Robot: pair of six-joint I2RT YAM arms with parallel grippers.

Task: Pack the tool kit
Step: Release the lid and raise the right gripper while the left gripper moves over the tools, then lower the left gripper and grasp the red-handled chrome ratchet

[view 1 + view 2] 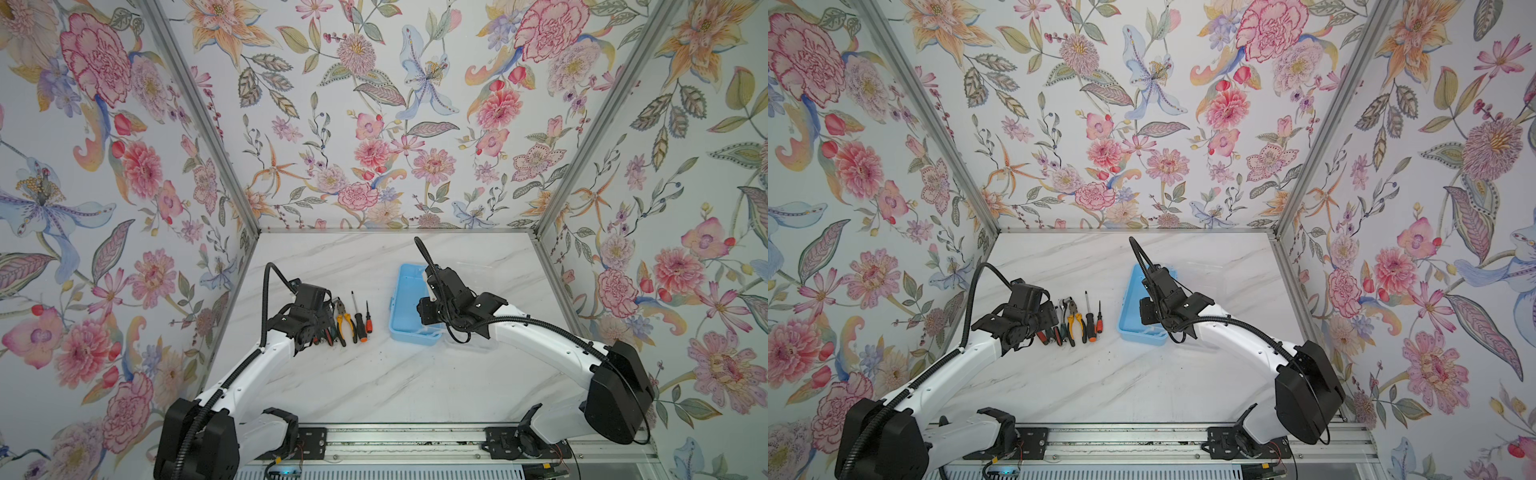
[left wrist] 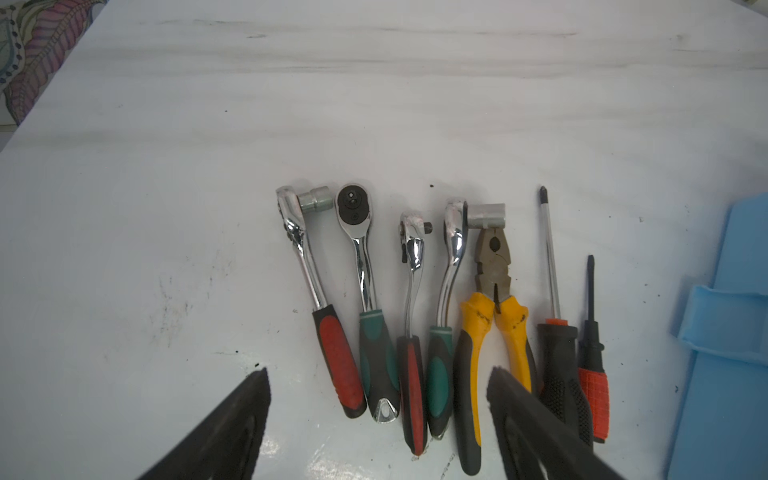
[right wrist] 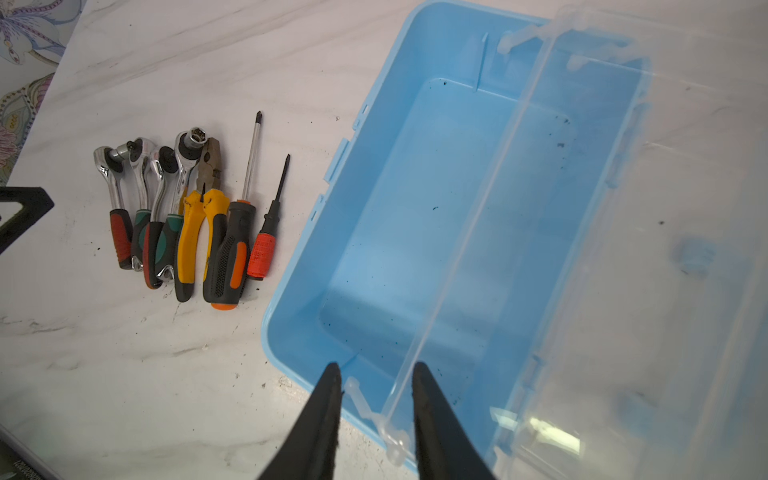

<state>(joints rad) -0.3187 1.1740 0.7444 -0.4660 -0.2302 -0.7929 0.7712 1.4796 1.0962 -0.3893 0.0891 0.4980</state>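
Several ratchet wrenches point(image 2: 376, 353), yellow-handled pliers point(image 2: 494, 266) and two screwdrivers point(image 2: 550, 266) lie side by side on the marble table, seen in both top views point(image 1: 349, 318) point(image 1: 1077, 318). My left gripper point(image 2: 379, 370) hangs open over their handle ends, holding nothing; one finger point(image 2: 523, 419) hides part of the pliers' handle. The blue tool box point(image 3: 299, 257) point(image 1: 405, 307) stands empty to the right, its clear lid point(image 3: 644, 249) swung open. My right gripper point(image 3: 376, 365) hovers well above the box, jaws part open, with the lid's edge below them.
Floral walls close in the table point(image 1: 374, 382) on the left, back and right. A metal rail point(image 1: 415, 444) with both arm bases runs along the front. The right arm point(image 1: 540, 336) covers much of the box in both top views.
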